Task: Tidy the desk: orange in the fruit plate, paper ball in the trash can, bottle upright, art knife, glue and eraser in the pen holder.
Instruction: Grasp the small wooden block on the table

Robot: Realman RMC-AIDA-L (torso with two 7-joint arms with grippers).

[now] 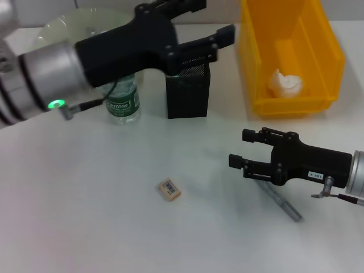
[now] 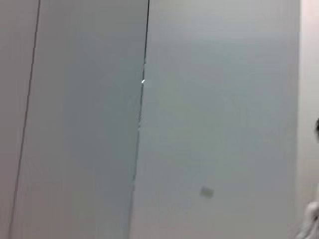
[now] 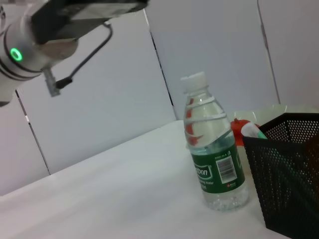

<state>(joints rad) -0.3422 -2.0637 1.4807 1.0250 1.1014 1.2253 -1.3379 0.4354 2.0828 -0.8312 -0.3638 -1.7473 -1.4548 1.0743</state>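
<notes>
White desk, left end effector (image 1: 219,42) spread, seemingly empty, above pen holder (image 1: 188,94); right end effector (image 1: 242,149) spread, empty.

— Left of the pen holder (image 1: 188,91)?
— Bottle (image 1: 123,102), upright on the bench (image 1: 85,199); fruit plate (image 1: 62,25) behind.
— In the trash can (image 1: 290,54)?
— Paper ball (image 1: 285,83).
— Nearer, mid-bench?
— Eraser (image 1: 169,189).

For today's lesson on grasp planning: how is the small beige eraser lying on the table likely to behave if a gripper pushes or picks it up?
The eraser is a flat rectangular block lying on a broad face, so it would probably slide rather than roll or tip. It looks small, so likely light. Its low profile on the table may leave the right gripper, open nearby, little side to pinch.
</notes>
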